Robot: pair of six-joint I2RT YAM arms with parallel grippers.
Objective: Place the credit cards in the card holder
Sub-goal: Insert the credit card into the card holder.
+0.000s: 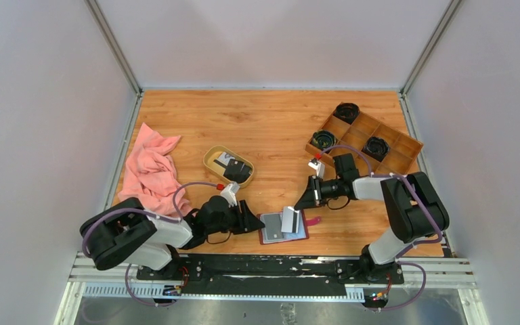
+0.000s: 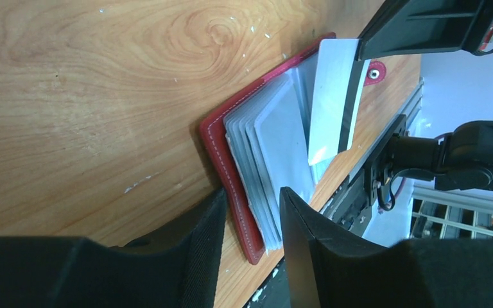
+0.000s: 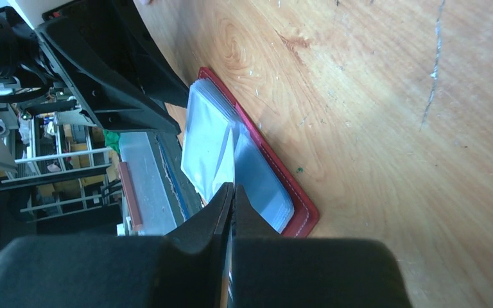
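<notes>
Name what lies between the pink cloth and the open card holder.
The left claw and its arm fill that stretch, tips at the card holder's edge; the top view shows it.

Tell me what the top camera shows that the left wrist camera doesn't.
Only the top camera shows the pink cloth, the oval dish holding cards, and the wooden tray. Only the left wrist camera shows the metal snap on the card holder tab. Both show the open card holder, the right hand holding a white card over it, and the left hand at its edge.
</notes>
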